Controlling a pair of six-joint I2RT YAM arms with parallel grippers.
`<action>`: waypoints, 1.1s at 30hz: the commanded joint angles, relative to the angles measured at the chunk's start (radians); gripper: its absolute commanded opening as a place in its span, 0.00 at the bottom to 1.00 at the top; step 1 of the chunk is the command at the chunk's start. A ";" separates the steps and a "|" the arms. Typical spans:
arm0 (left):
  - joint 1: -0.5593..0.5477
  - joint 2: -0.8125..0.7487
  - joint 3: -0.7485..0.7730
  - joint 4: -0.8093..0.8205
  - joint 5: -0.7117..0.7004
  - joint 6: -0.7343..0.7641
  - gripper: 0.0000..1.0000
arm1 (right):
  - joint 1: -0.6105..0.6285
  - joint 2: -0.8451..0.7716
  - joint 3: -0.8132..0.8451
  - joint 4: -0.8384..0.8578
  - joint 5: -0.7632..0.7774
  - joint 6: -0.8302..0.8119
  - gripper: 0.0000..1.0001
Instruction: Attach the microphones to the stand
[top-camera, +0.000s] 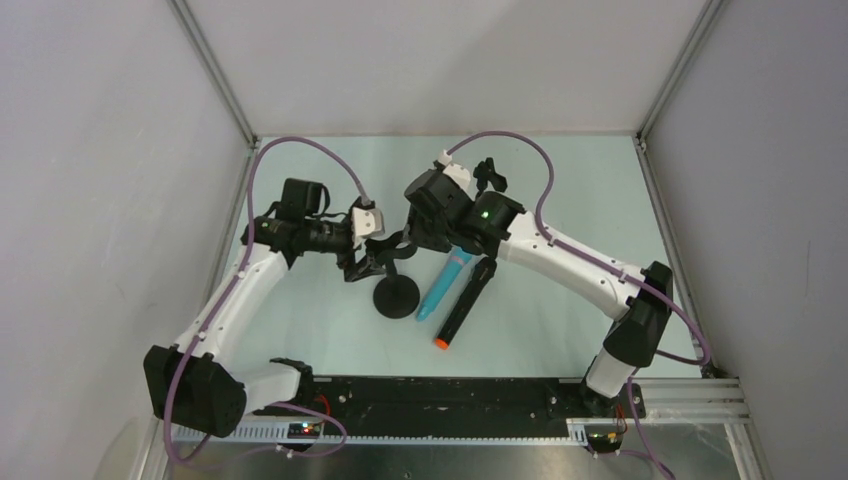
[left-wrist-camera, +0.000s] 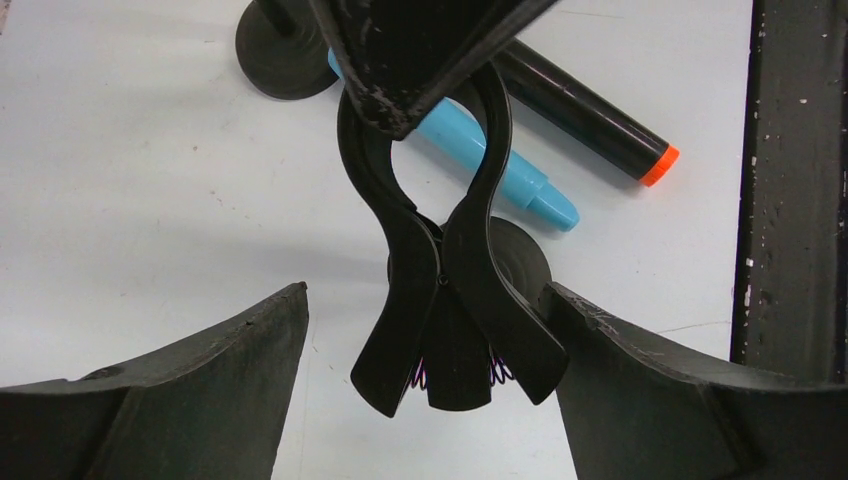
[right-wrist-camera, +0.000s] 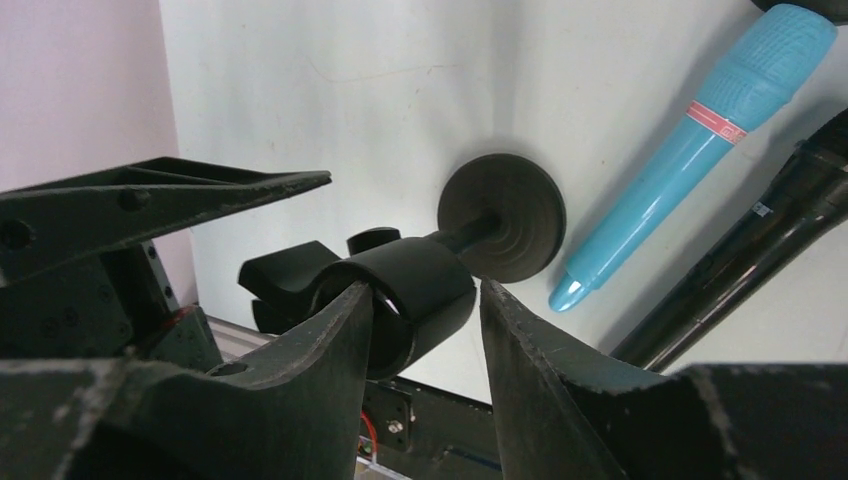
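The black stand has a round base (top-camera: 397, 297) and a spring clip (left-wrist-camera: 450, 300) on top. My left gripper (top-camera: 362, 265) is open, with its fingers on either side of the clip's handles in the left wrist view (left-wrist-camera: 425, 295). My right gripper (top-camera: 425, 240) is part open around the stand's cylindrical holder (right-wrist-camera: 420, 290), above the base (right-wrist-camera: 505, 230). The turquoise-blue microphone (top-camera: 445, 285) and the black microphone (top-camera: 467, 300) with the orange-red cap (top-camera: 440, 343) lie side by side on the table just right of the base. Both also show in the left wrist view, blue (left-wrist-camera: 500, 165) and black (left-wrist-camera: 580, 110).
A second small black round piece (top-camera: 487, 175) sits behind the right gripper and shows at the top left of the left wrist view (left-wrist-camera: 285, 50). A black rail (top-camera: 450, 395) runs along the table's near edge. Grey walls close in on three sides.
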 joint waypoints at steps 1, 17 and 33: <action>-0.013 -0.026 0.016 0.033 0.000 -0.030 0.90 | 0.009 -0.064 -0.016 -0.007 0.024 -0.033 0.49; -0.051 -0.041 -0.003 0.034 -0.035 -0.046 0.19 | -0.020 0.006 0.016 0.007 -0.020 -0.056 0.47; -0.052 -0.057 -0.021 0.033 -0.076 -0.068 0.59 | -0.055 0.040 0.039 0.019 -0.033 -0.086 0.42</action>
